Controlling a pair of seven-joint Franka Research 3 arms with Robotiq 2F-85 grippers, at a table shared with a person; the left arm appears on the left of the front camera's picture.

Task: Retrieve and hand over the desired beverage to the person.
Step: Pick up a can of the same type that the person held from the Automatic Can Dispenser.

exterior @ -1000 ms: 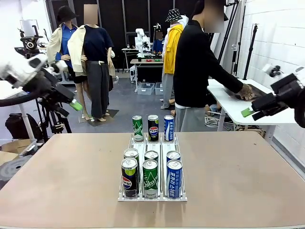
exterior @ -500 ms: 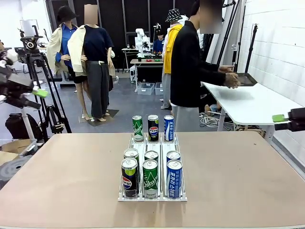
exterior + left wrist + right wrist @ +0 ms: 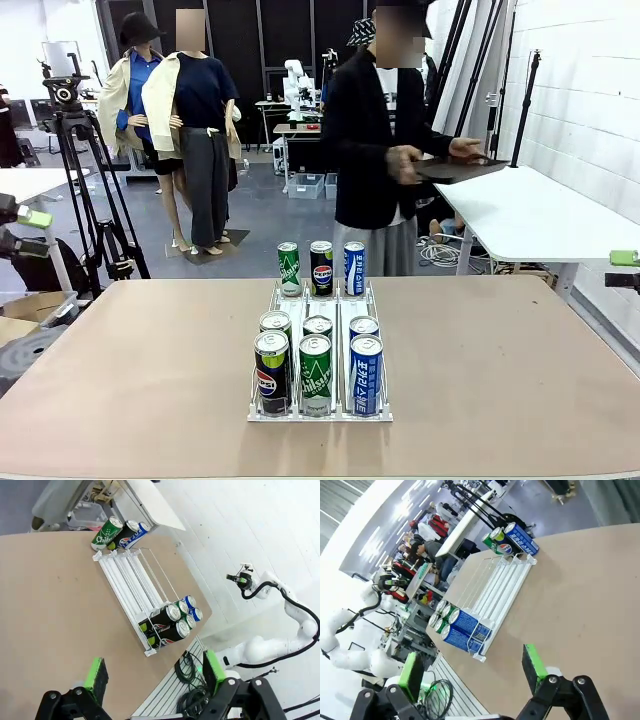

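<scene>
Over at nine o'clock your left gripper (image 3: 155,672) hangs off the edge of the table (image 3: 130,340), fingers spread wide and empty, parked clear, I'd judge, so the person gets an open look at the drinks. Now to the centre: the white wire rack (image 3: 318,415) lies lengthwise in three lanes, so each lane's front can faces you for an easy reach. At its six o'clock end a Pepsi can (image 3: 271,372), a green can (image 3: 315,374) and a blue can (image 3: 366,374) lead, with more packed close behind; the far cans (image 3: 321,268) stand at twelve o'clock. None is lifted, and nothing shows which is wanted. Beyond the table, near one o'clock, the person (image 3: 375,150) turns away from a white side table (image 3: 530,215), holding what looks like a dark tray (image 3: 465,168), though it's hard to be sure. At three o'clock your right gripper (image 3: 472,667) waits off the edge, fingers wide, nothing between them.
</scene>
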